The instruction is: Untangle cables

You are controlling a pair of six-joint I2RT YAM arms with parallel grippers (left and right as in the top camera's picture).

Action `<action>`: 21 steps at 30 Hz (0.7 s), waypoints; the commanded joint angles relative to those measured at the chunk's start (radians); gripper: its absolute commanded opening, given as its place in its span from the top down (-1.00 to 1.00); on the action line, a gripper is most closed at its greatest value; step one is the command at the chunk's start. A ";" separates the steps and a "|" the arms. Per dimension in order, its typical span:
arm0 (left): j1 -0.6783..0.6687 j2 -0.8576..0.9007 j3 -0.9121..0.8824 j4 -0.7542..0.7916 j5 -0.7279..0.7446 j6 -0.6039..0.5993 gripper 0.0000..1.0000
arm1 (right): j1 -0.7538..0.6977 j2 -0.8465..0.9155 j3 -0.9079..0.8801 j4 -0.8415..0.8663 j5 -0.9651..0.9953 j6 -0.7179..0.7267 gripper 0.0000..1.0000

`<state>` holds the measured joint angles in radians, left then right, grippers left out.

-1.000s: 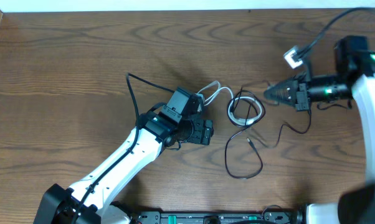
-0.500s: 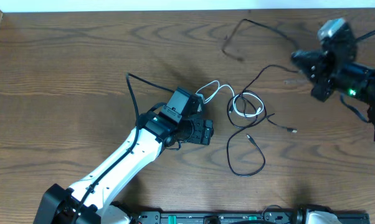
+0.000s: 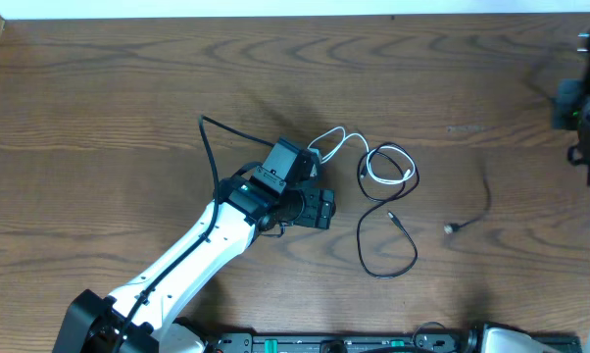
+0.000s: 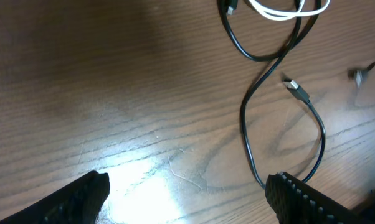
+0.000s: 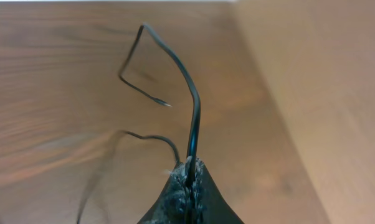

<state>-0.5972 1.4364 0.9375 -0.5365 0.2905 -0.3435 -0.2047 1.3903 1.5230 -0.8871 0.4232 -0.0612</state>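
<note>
Now that the right hand, shut on one black cable, has swung far aside, that cord trails free. The white cable and black loop lie just ahead of the wide-open, empty left hand.

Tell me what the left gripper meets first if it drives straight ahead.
Likely the black cable, looped ahead of the open left gripper; pitched downward, it might touch the table first.
</note>
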 commanded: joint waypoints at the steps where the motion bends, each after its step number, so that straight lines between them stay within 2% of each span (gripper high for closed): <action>1: 0.002 -0.005 -0.002 -0.010 0.012 -0.010 -0.70 | -0.076 0.032 0.000 -0.013 0.265 0.192 0.98; 5: 0.002 -0.005 -0.002 -0.009 0.012 -0.010 -0.69 | -0.166 0.071 0.000 -0.046 0.230 0.275 0.98; 13: 0.002 -0.005 -0.002 -0.017 0.012 -0.010 -0.70 | -0.264 0.110 0.000 -0.006 0.170 0.335 0.98; 16: 0.002 -0.005 -0.002 -0.017 0.012 -0.010 -0.70 | -0.280 0.113 0.000 0.026 0.090 0.334 0.98; 17: 0.002 -0.005 -0.002 -0.017 0.012 -0.010 -0.69 | -0.283 0.114 0.000 0.033 0.046 0.334 0.80; 18: 0.002 -0.005 -0.002 -0.017 0.012 -0.010 -0.69 | -0.283 0.114 0.000 0.038 -0.006 0.333 0.43; 19: 0.002 -0.005 -0.002 -0.017 0.012 -0.010 -0.70 | -0.283 0.114 0.000 0.037 -0.072 0.333 -0.03; 20: 0.002 -0.005 -0.002 -0.017 0.012 -0.010 -0.69 | -0.283 0.114 0.000 0.027 -0.131 0.333 -0.29; 21: 0.002 -0.005 -0.002 -0.018 0.012 -0.010 -0.69 | -0.283 0.114 0.000 0.009 -0.193 0.333 -0.37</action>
<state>-0.5972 1.4364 0.9375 -0.5503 0.2909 -0.3435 -0.4824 1.4982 1.5227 -0.8585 0.4244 0.2535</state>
